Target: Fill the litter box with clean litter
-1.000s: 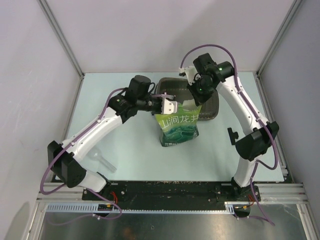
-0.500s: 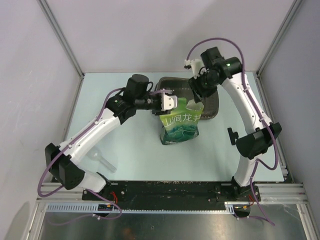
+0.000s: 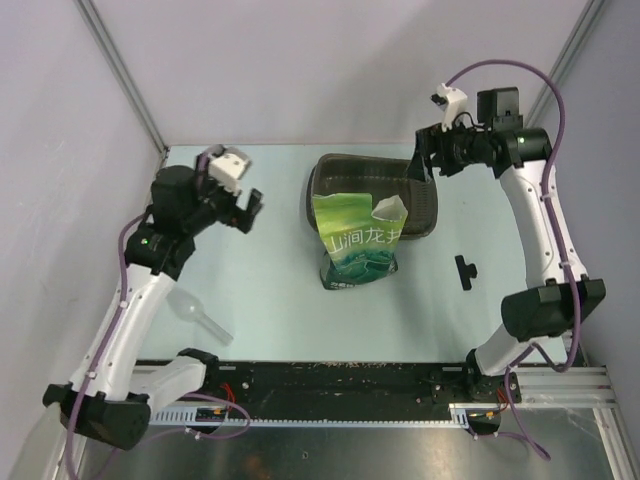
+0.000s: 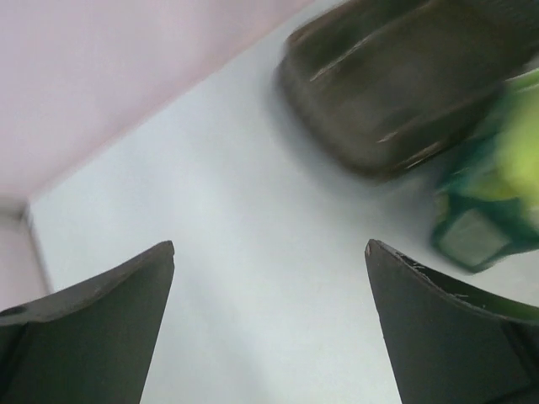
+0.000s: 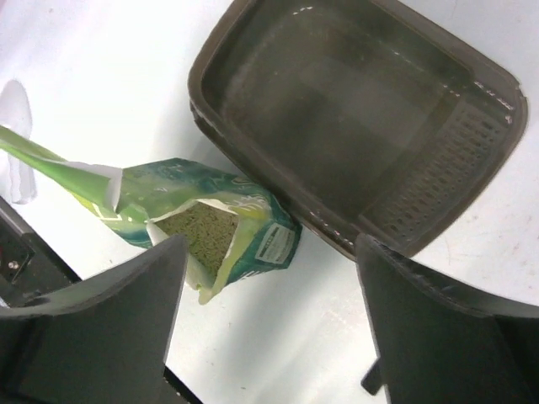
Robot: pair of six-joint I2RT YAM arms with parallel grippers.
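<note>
Litter box (image 3: 412, 190) floor is bare, no granules in it, so the pour is judged not yet started. The green litter bag (image 3: 358, 248) stands at the box's near rim and looks to touch it, with its top torn open. The right wrist view shows the clean litter (image 5: 202, 231) down inside the bag mouth. Left gripper (image 3: 243, 208) hangs well left of the box, fingers spread wide, nothing between them. Right gripper (image 3: 425, 160) hovers over the box's far right corner, also spread and empty. A clear plastic scoop (image 3: 195, 312) lies well apart to the box's near left, untouched. To do this step well, take the bag with both grippers, one low on the body and one just under the torn top. It is a soft pouch and will likely fold if you pinch only the flap. Lift it, bring the mouth past the near rim and over the middle of the box floor, then tilt slowly. Keep the mouth low so granules likely stay inside the rim.
</note>
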